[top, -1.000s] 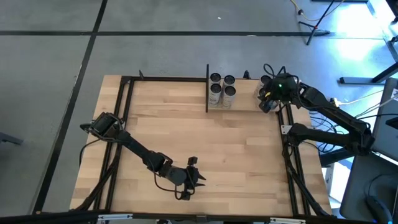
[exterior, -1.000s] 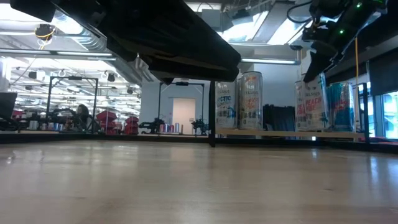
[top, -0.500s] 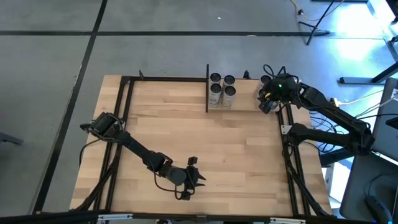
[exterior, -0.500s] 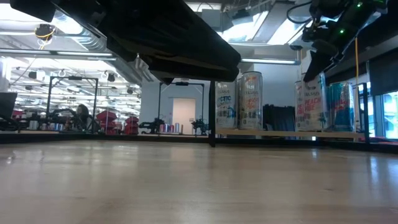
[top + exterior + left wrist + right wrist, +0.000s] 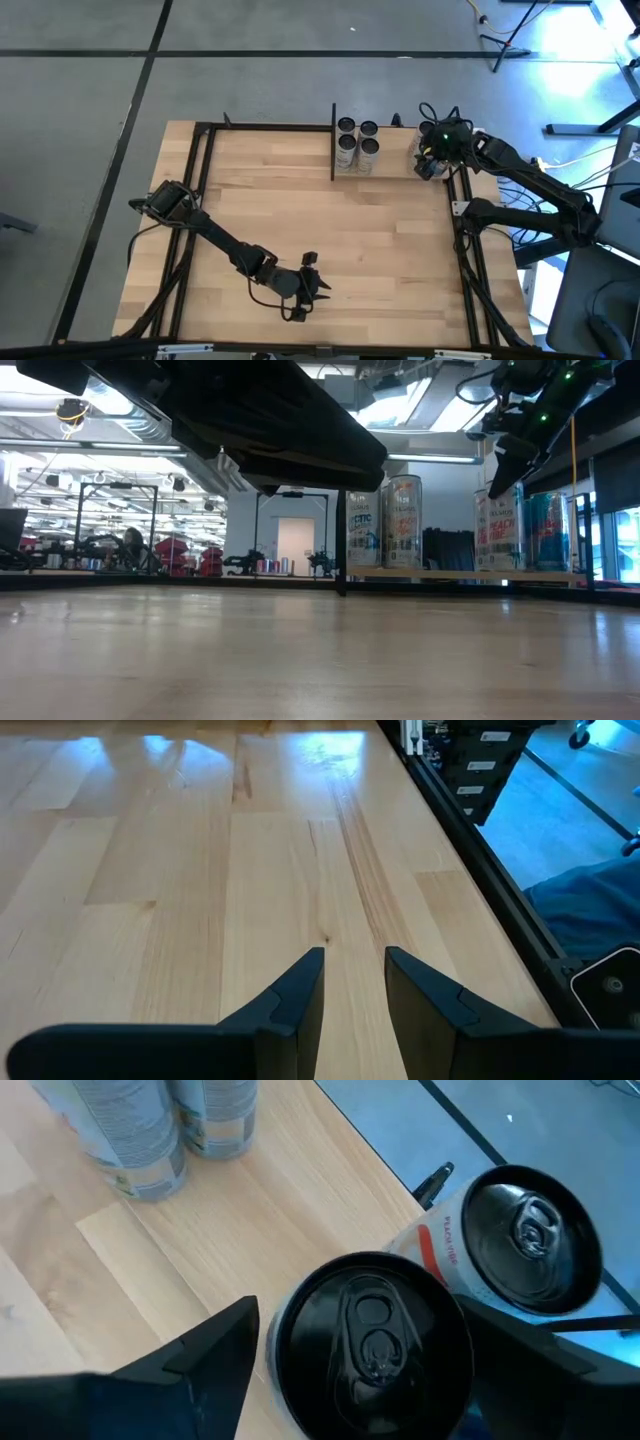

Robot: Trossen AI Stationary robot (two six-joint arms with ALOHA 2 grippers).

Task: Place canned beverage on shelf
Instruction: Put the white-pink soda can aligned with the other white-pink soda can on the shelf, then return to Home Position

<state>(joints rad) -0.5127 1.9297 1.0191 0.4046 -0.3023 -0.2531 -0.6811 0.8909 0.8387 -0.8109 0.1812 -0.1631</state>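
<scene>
can [image 5: 370, 1342]: rigid, smooth, we judge thin-walled; grip mid-body.
right gripper [image 5: 350, 1355]: fingers wide, astride can, we see no contact.
left gripper [image 5: 352, 982]: narrow gap, empty.

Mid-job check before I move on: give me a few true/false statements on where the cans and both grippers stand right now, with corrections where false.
1. The right gripper is open, its fingers either side of a black-topped can. True.
2. That can lies on its side. False: it stands upright, top up, beside a second can.
3. The left gripper holds a can. False: it is empty, low over the near part of the tabletop.
4. A group of four cans stands on the shelf next to a black upright post. True.
5. The right gripper is at the table's near edge. False: it is at the far right, over the shelf.
</scene>
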